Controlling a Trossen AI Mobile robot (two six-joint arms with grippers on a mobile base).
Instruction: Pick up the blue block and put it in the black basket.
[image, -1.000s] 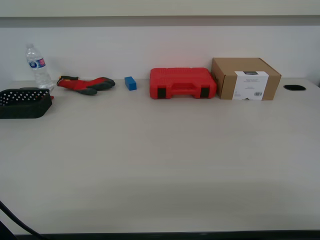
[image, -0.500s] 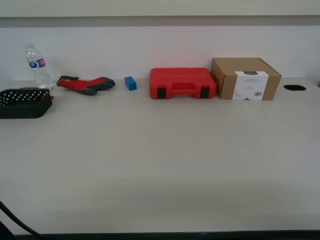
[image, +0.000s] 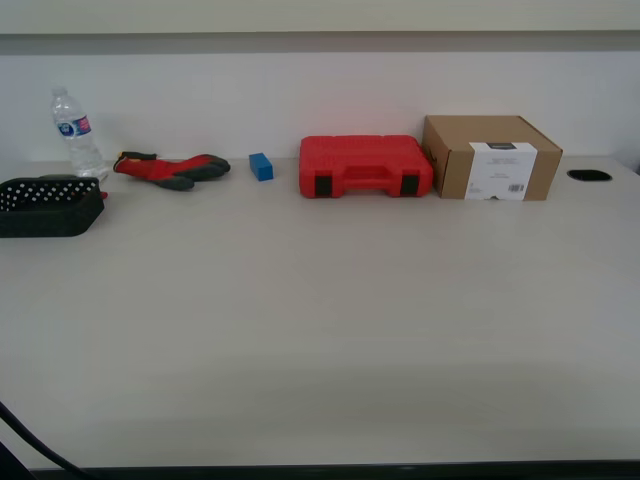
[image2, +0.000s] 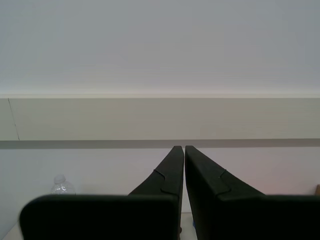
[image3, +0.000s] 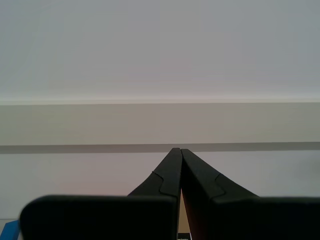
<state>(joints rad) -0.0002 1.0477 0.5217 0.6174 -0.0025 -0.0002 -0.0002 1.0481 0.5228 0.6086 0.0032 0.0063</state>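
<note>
One bright blue block (image: 261, 166) stands at the back of the table, between a red glove and a red case; from here it looks small. A blue sliver shows at the edge of the second wrist view (image3: 7, 231). The black basket (image: 48, 206), with pale dots on its wall, sits at the exterior view's far left. My first gripper (image2: 180, 148) is shut and empty, raised and pointing at the wall. My second gripper (image3: 176, 149) is likewise shut and empty. Neither arm shows in the exterior view.
A water bottle (image: 76, 132) stands behind the basket and shows in the first wrist view (image2: 61, 185). A red and grey glove (image: 170, 168), a red case (image: 365, 166) and a cardboard box (image: 490, 157) line the back. A dark hole (image: 588, 175) is at the exterior view's far right.
</note>
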